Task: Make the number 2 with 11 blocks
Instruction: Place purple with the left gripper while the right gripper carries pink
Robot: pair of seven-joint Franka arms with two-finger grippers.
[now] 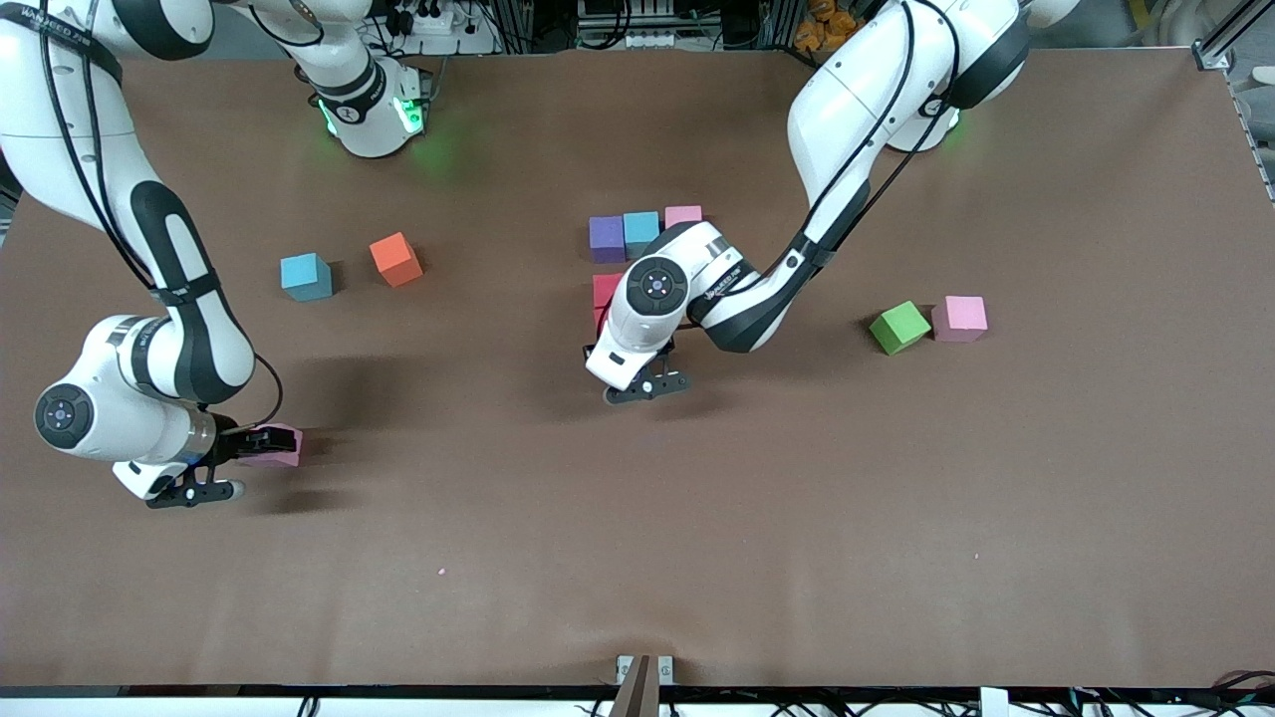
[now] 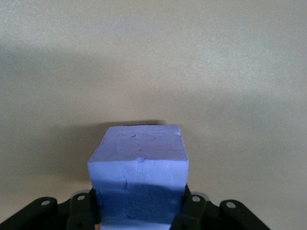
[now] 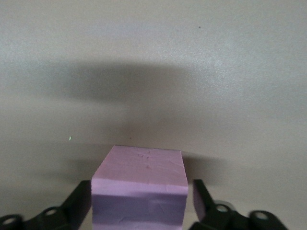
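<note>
Meanwhile left gripper fingers clamp a purple block; right gripper fingers straddle a pink block, apart.

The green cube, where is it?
In the front view, the green cube sits on the table toward the left arm's end, touching a pink cube.

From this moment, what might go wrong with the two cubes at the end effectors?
1. The right end effector shows gaps beside the pink cube; closing off-centre may push or twist it.
2. The left end effector grips its purple cube high, so the cube may tilt when set near the red cube.
</note>
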